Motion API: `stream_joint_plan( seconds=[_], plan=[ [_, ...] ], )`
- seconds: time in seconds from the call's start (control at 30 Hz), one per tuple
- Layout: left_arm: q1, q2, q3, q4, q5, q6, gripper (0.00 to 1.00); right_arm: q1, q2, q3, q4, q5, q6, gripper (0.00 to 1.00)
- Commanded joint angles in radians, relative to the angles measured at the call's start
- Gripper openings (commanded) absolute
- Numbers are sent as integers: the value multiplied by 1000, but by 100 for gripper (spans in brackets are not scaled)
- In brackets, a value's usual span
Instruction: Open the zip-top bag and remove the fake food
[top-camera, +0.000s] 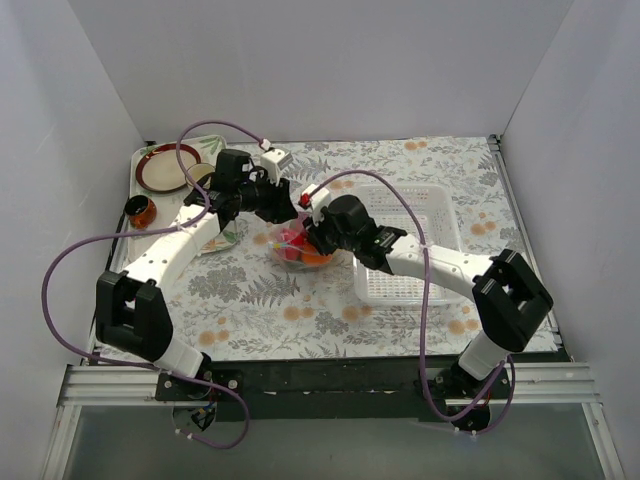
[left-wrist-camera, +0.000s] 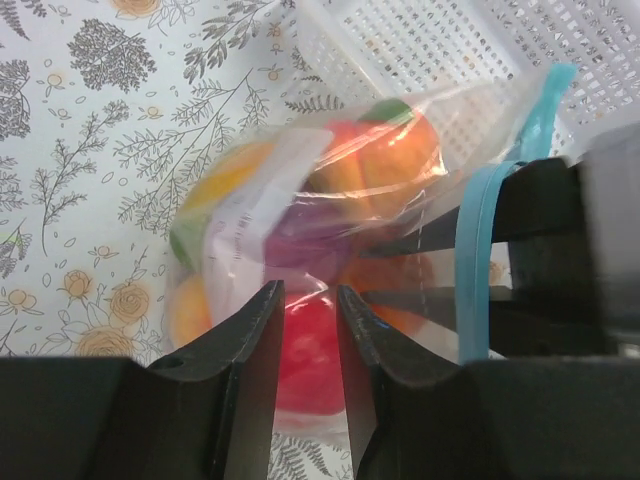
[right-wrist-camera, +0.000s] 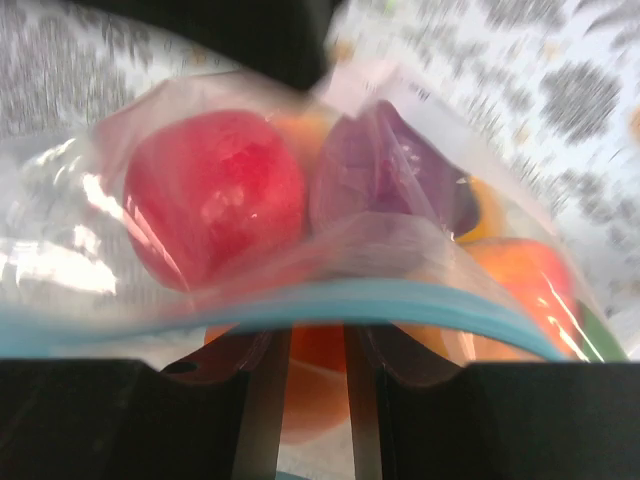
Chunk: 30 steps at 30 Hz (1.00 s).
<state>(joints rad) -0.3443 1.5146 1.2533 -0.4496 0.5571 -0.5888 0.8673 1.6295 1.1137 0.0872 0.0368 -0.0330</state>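
The zip-top bag (top-camera: 292, 250) hangs between my two grippers over the middle of the table. Its fake food shows through the film: a red piece (right-wrist-camera: 215, 195), a purple one (right-wrist-camera: 380, 170) and orange ones (right-wrist-camera: 525, 280). My left gripper (left-wrist-camera: 310, 290) is in front of the bag's side, jaws narrow and empty, with film and the red piece (left-wrist-camera: 305, 360) beyond them. The light blue zip strip (left-wrist-camera: 475, 260) loops round my right gripper (right-wrist-camera: 317, 335). Its fingers (right-wrist-camera: 265, 400) sit under the film with a small gap, an orange piece behind. Whether they hold anything is unclear.
A white mesh basket (top-camera: 425, 205) stands just right of the bag, close behind my right arm. At the back left are a dark red plate (top-camera: 158, 168) and a small orange-brown jar (top-camera: 140, 210). White walls close in the table.
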Motion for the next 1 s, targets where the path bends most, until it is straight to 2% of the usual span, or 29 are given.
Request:
stream_joint_plan(
  seconds=[0.0, 0.1, 0.2, 0.27, 0.3, 0.33, 0.57, 0.8, 0.9, 0.97],
  plan=[
    [-5, -59, 47, -35, -28, 15, 27, 36, -79, -129, 5, -29, 25, 38],
    [-4, -42, 25, 3, -127, 38, 31, 53, -86, -182, -1, -26, 25, 44],
    [-4, 13, 15, -3, -167, 70, 31, 68, -86, -198, -1, -21, 51, 51],
    [-5, 80, 17, -20, -166, 69, 31, 78, -86, -193, -10, -17, 47, 65],
    [-5, 100, 17, -30, -163, 63, 31, 87, -88, -192, -20, -15, 44, 79],
    [-7, 133, 15, -37, -158, 54, 31, 90, -85, -189, -26, -14, 44, 98],
    [-15, 202, -12, -38, -126, 34, 31, 116, -77, -207, -56, 8, 39, 99],
    [-32, 220, -34, -35, -80, 18, 31, 118, -59, -224, -46, 95, 54, 99],
    [-38, 226, -48, -44, -45, 23, 27, 125, -8, -192, -118, 179, 71, 99],
    [-41, 229, -55, -54, -33, 27, 21, 133, 26, -178, -150, 235, 87, 99]
  ],
)
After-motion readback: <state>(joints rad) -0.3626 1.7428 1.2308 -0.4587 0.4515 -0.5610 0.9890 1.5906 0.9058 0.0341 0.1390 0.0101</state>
